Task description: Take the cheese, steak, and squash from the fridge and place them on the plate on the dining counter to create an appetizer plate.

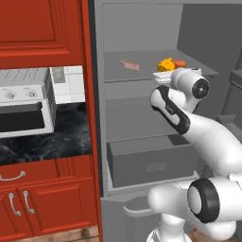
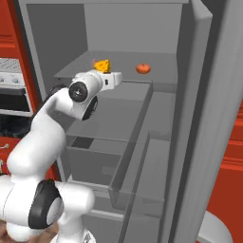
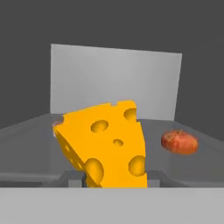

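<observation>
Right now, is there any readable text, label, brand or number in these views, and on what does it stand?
None readable.
Toaster oven: its knobs carry no markings clear enough to read.
Cheese, steak, round orange-red squash, fridge walls and shelves: plain, no print.
Red cabinets: no lettering.

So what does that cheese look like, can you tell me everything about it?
The cheese is a yellow-orange wedge dotted with round holes, smooth and solid looking. It stands up tilted at the front of the fridge's top shelf, just at the end of the gripper, whose grey tips sit at its lower edge. A small red-orange squash lies apart to one side, and the pink steak lies farther along the same shelf.
</observation>
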Controlling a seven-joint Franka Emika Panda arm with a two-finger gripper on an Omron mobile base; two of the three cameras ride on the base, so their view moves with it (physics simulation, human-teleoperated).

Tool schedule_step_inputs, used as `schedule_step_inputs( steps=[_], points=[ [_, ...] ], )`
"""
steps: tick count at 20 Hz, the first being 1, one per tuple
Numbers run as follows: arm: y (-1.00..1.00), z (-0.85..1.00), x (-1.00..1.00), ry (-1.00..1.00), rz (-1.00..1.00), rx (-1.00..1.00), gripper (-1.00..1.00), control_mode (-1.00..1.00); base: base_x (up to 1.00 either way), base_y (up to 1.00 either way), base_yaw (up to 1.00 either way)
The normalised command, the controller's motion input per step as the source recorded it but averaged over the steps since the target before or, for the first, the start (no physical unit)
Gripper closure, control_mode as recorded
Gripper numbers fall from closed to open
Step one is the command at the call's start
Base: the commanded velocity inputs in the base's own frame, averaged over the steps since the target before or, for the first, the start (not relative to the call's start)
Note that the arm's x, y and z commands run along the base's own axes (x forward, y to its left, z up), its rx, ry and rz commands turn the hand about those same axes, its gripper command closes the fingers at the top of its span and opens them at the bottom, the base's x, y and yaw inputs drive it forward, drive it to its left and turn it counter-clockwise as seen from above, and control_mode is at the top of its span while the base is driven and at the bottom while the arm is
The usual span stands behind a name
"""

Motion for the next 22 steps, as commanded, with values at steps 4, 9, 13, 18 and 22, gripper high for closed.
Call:
schedule_step_inputs(
  steps=[4,9,13,18,22],
  points=[
    [0.00,0.64,-1.00,0.00,-0.04,0.00,1.00,-1.00,0.00,0.00,0.00],
    [0.00,0.33,-1.00,0.01,-0.01,0.00,1.00,-1.00,0.00,0.00,0.00],
    [0.05,0.03,-1.00,0.10,0.00,0.03,1.00,-1.00,0.00,0.00,0.00],
    [0.23,0.00,-0.92,0.15,0.00,0.02,1.00,-1.00,0.00,0.00,0.00],
    [0.26,0.00,-0.61,0.14,0.00,0.00,1.00,-1.00,0.00,0.00,0.00]
  ],
)
